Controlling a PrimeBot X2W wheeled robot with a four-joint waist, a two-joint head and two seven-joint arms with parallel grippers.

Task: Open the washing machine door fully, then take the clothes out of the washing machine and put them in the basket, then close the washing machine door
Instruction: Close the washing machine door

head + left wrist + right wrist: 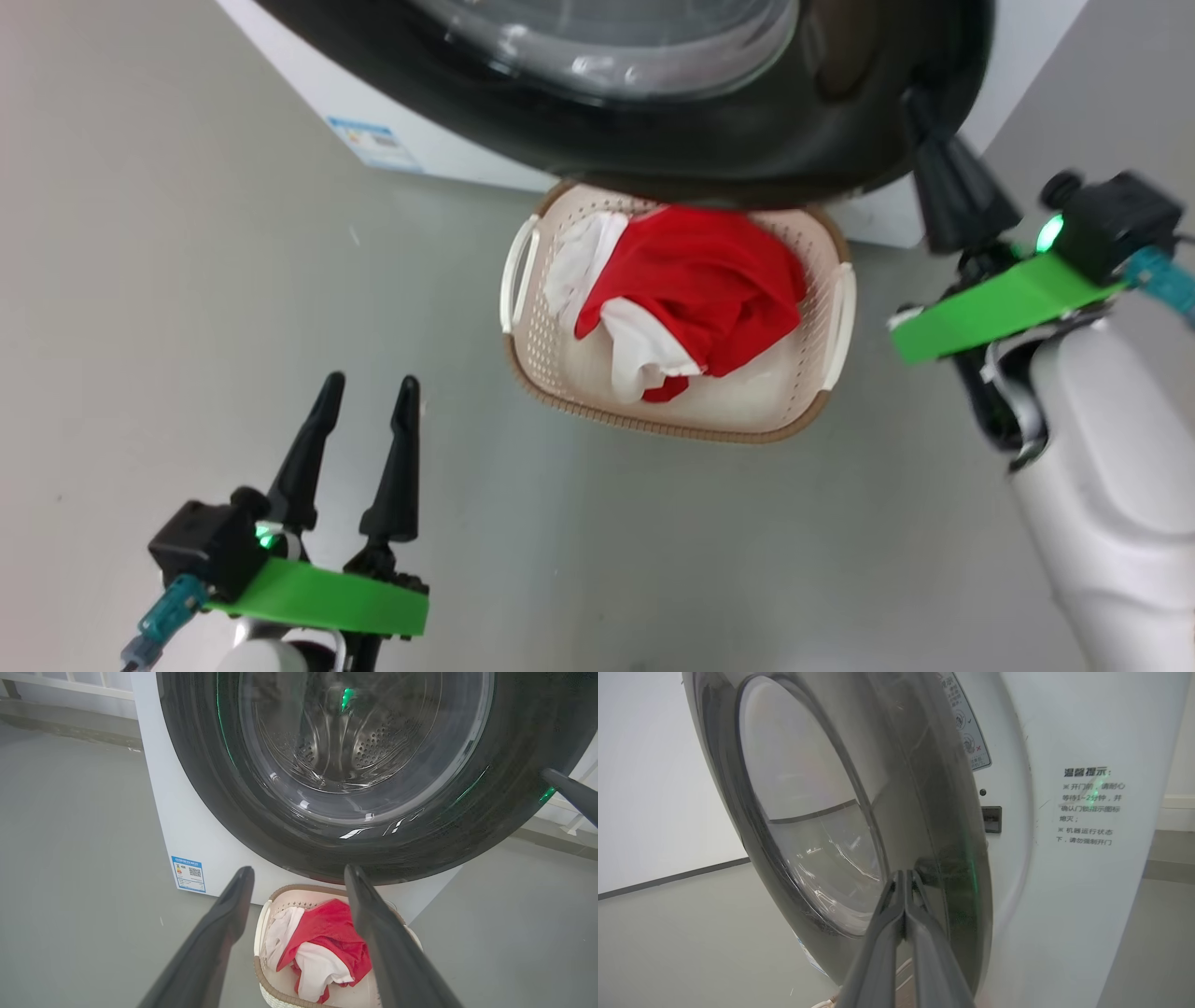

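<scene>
The left hand (371, 383) hangs spread and empty over the floor (140, 280). To its right, the basket (653, 425) holds the red and white clothes (709, 280), just under the washing machine door (747, 140). The right hand (920, 107), fingers pressed together, touches the door's black rim.

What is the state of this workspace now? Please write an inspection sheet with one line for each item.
surface: smooth grey floor.
job's things: clothes lie in the basket, which stands on the floor below the washing machine door; the door is not fully shut and stands a little off the washing machine front.
clutter: nothing seen.
grippers: left gripper open, empty, above the floor; right gripper shut, tips against the door's black rim.
cables: teal plug at the left wrist, second teal plug at the right wrist.
surroundings: white wall beside the machine.
</scene>
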